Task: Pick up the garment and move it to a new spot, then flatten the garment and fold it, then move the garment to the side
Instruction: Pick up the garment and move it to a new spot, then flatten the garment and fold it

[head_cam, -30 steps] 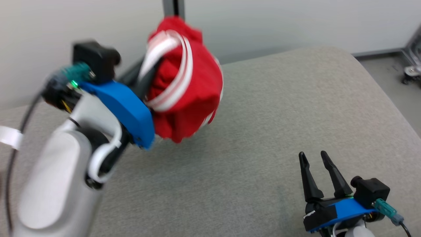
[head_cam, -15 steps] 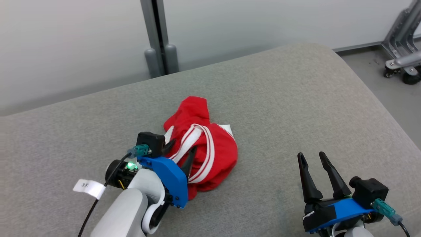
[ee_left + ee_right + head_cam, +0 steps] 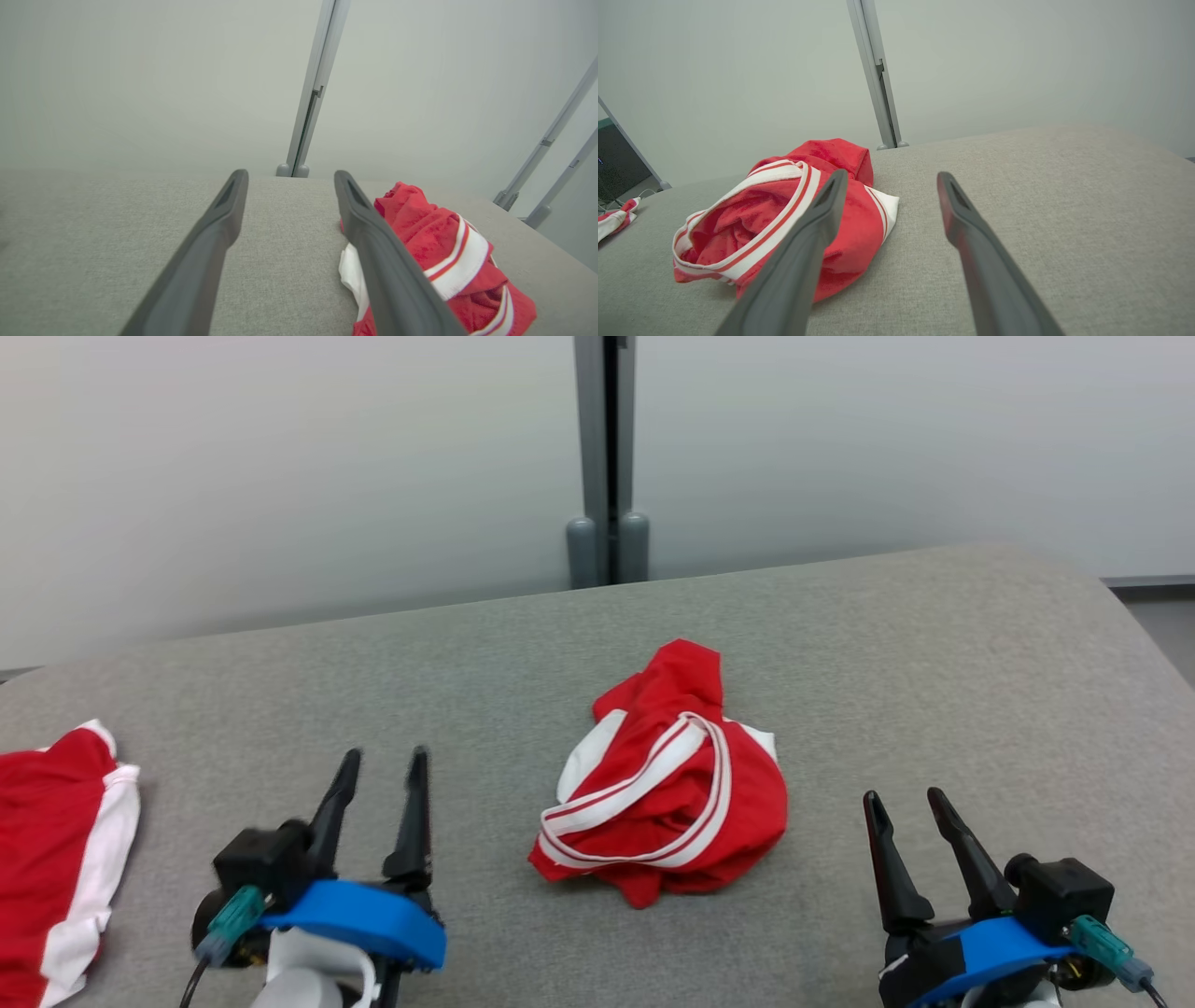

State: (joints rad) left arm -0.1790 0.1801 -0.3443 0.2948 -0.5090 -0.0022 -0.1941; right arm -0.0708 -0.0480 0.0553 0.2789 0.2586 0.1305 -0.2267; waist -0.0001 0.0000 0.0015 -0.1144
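Crumpled red garment between two empty grippers

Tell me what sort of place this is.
Probably a robot test room, not a home: grey fabric-covered table, plain pale partition walls with a metal post, and a crumpled red garment lying on it.

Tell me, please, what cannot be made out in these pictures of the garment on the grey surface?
- Crumpled garment: head view, its own folds hide its type and underside.
- Same garment, right wrist view: a right gripper finger covers its middle.
- Second red and white cloth: head view, cut off by the left edge.
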